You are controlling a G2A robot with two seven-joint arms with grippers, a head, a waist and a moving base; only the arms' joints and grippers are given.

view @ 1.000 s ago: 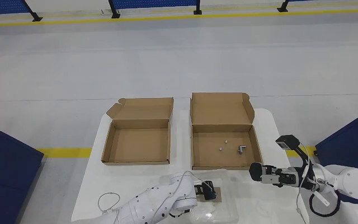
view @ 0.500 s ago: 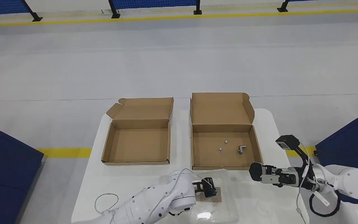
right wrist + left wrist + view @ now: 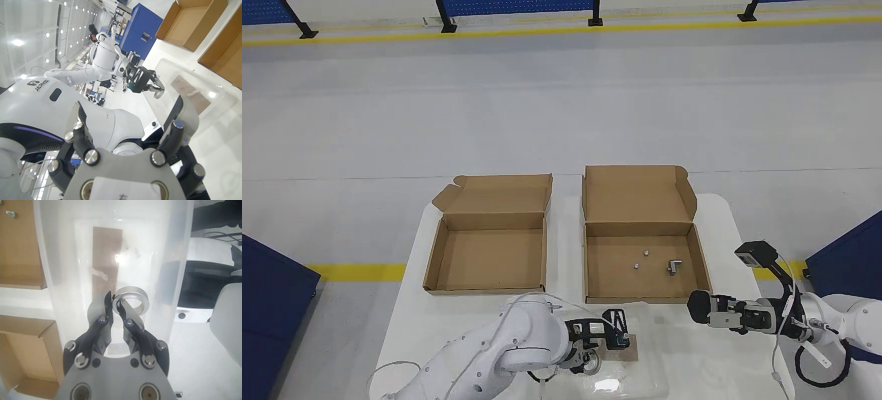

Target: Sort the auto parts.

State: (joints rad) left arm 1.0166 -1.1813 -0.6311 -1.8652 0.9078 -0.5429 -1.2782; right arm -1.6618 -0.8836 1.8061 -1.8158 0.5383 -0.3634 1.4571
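Observation:
My left gripper (image 3: 114, 302) is shut on the rim of a silver metal ring (image 3: 130, 289), holding it above a clear plastic tray (image 3: 175, 247). In the top view this gripper (image 3: 615, 330) hangs over the tray (image 3: 647, 378) at the table's front. A brown cardboard sheet (image 3: 106, 247) and a small pale part (image 3: 98, 273) lie in the tray. My right gripper (image 3: 130, 109) is open with nothing in it, and stands to the right of the tray (image 3: 695, 305). From there the ring (image 3: 158, 94) shows in the other gripper.
Two open cardboard boxes stand behind the tray. The left box (image 3: 487, 258) holds nothing. The right box (image 3: 642, 285) holds a metal bracket (image 3: 674, 266) and two small bolts (image 3: 640, 253). A blue cabinet (image 3: 852, 260) stands off the table's right side.
The left arm's elbow has swung left, and its gripper has moved slightly toward the boxes with the ring. The right arm has kept still.

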